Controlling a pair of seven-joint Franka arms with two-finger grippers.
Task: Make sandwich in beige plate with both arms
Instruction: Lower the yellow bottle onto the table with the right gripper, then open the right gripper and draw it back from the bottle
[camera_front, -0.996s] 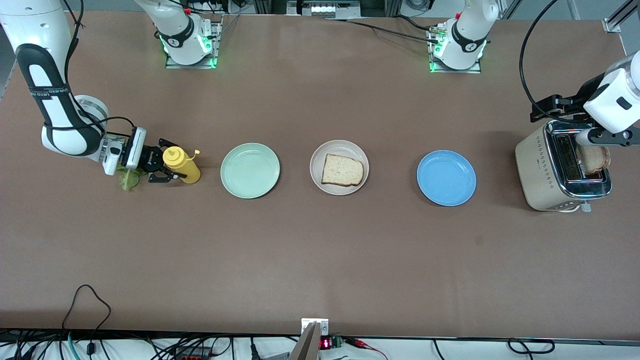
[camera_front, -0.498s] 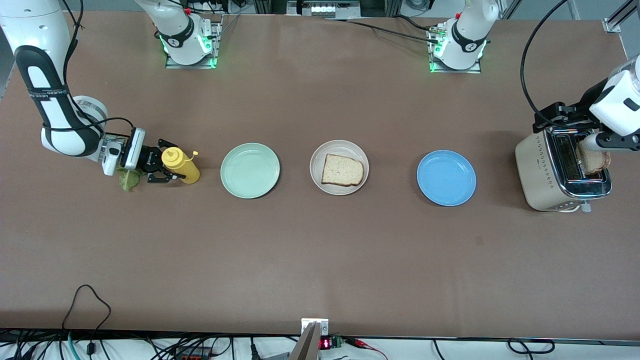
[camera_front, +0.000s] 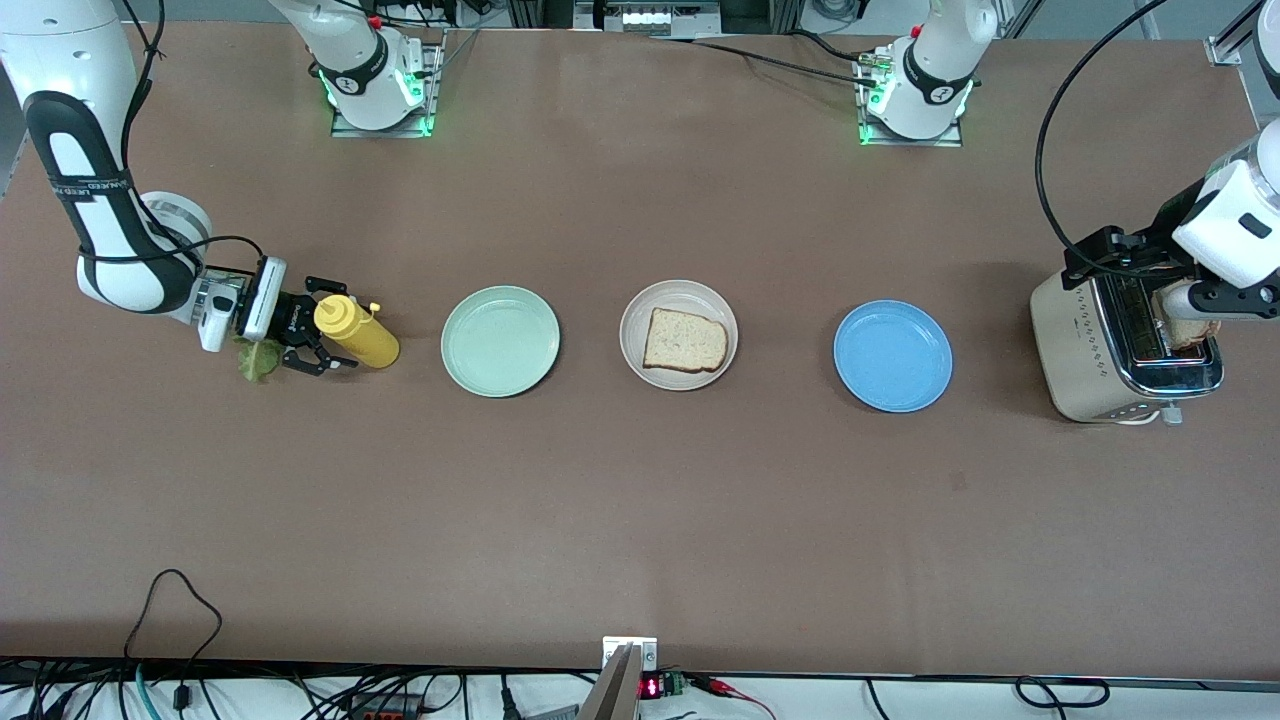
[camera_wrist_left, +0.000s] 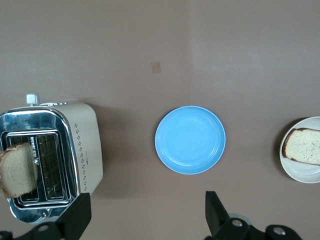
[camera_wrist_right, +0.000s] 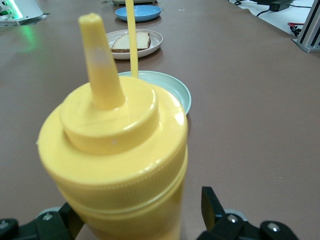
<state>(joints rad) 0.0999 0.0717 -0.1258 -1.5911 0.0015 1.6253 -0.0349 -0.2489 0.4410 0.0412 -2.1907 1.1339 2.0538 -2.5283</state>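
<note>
One bread slice (camera_front: 684, 340) is laid in the beige plate (camera_front: 636, 312). Second slice (camera_wrist_left: 17, 169) sits in the toaster (camera_front: 1080, 350). Left gripper (camera_wrist_left: 145, 215) is spread open above the toaster, nothing held; descent and a pinch on that slice are judged next. Right gripper (camera_front: 318, 336) is spread around the mustard bottle (camera_front: 355, 331), unclenched, with the lettuce leaf (camera_front: 256, 359) beside it.

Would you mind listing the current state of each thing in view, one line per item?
beige plate: holds one bread slice, lying flat.
Second bread slice: standing in the toaster slot.
Mint green plate: bare.
Blue plate: bare.
Mustard bottle: upright, cap on.
Lettuce leaf: on the table under the right wrist.
Right gripper: open around the bottle.
Left gripper: open, above the toaster.
</note>
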